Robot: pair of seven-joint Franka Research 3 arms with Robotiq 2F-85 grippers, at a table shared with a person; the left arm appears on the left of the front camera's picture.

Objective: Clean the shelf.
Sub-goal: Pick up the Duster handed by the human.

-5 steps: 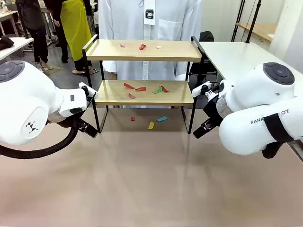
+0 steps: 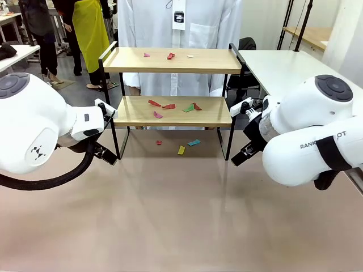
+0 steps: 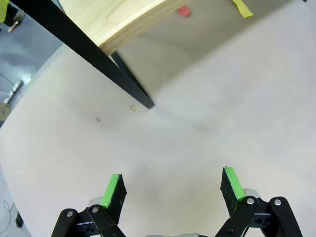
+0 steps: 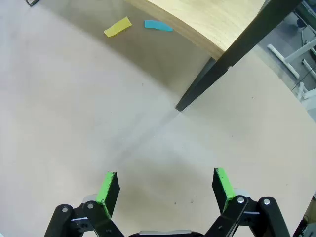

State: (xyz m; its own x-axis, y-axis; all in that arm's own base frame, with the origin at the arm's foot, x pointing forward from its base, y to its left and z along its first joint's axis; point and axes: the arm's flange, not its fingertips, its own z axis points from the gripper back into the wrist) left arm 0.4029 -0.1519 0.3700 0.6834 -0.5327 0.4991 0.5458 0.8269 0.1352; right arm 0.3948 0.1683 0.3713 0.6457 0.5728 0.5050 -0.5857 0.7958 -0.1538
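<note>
**Flanking the shelf, both jaws released**

At the left, the left jaws are held spread wide and empty, low over the desk (image 2: 181, 221) near the shelf's front left leg. The shelf (image 2: 136, 59) is set at the desk's far middle, before a person (image 2: 153, 28). Coloured paper scraps (image 2: 170, 106) are scattered on both boards and beneath. At the right, the right jaws are likewise released, with nothing gripped.

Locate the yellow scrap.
In the front view the yellow scrap lies on the table beneath the shelf, near the middle, just left of the teal scrap.
</note>
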